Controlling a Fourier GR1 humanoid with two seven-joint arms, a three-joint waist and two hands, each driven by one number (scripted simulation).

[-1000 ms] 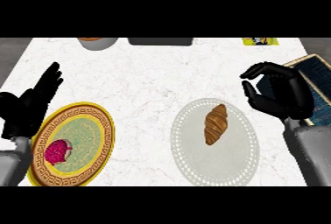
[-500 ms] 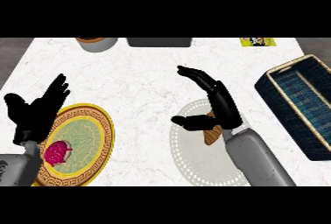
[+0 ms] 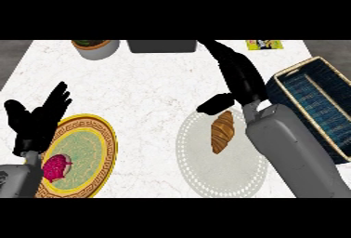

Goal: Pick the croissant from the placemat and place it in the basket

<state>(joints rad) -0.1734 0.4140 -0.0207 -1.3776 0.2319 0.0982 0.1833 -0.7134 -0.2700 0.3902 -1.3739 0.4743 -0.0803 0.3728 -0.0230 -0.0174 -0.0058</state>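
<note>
We are looking down on a white marbled table (image 3: 151, 88). The croissant (image 3: 221, 131) is lying on the round white placemat (image 3: 205, 172), near its middle, long axis running near to far. Our right robot hand (image 3: 238, 76) is stretching over the table beyond the croissant, fingers held straight and close together, holding nothing; its thumb (image 3: 214, 103) is pointing left just past the croissant's far tip, and we cannot tell whether it is touching. The blue-lined wicker basket (image 3: 299, 76) is standing at the right, beside the placemat. Our left robot hand (image 3: 37, 118) is resting open at the left edge, fingers up, over the far rim of a gold-rimmed plate (image 3: 103, 139) carrying a red piece of food (image 3: 56, 166). At the far edge are sitting a grey potted plant (image 3: 96, 48), a dark grey box (image 3: 161, 45) and a yellow card (image 3: 264, 44).
</note>
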